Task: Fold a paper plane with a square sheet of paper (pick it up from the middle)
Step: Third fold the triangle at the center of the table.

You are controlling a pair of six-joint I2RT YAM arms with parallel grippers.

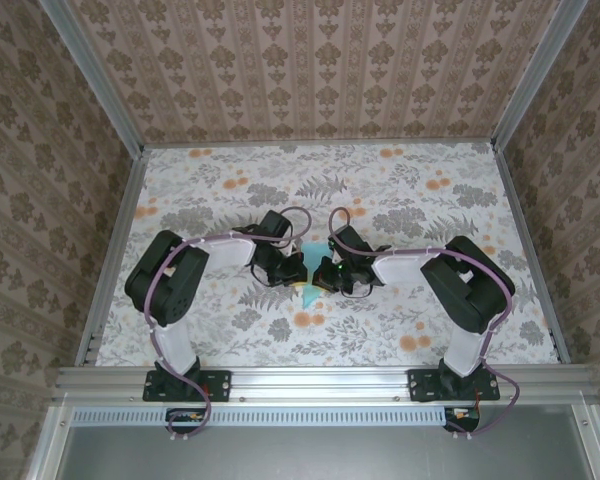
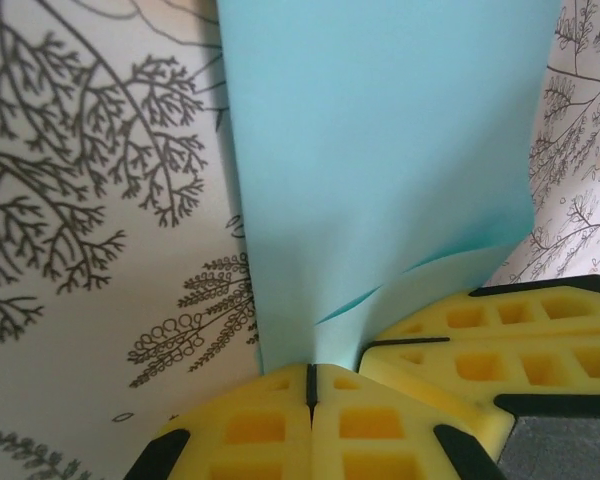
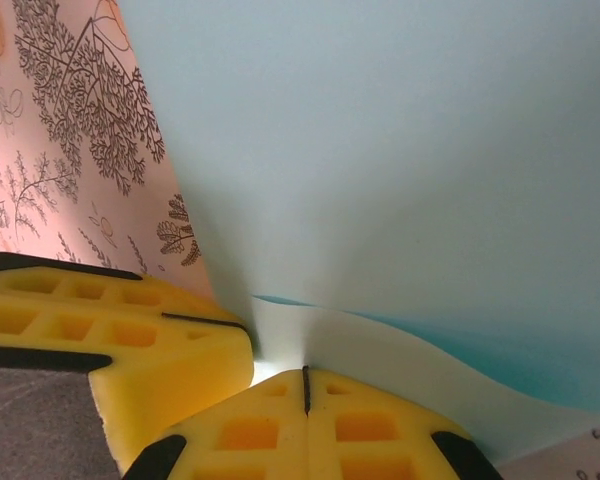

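At the middle of the floral bench (image 1: pixel 430 200), the left fingers (image 2: pixel 260 430) and the right fingers (image 3: pixel 375 430) meet tip to tip, each pair clenched on the folded teal sheet of paper (image 2: pixel 380 150).

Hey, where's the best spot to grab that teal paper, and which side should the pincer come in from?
Probably the pinched-in middle of the teal paper, where its layers overlap, so one pinch holds them all. Come from the left or right side, across its length; the left pincer and right pincer are both shut there now.
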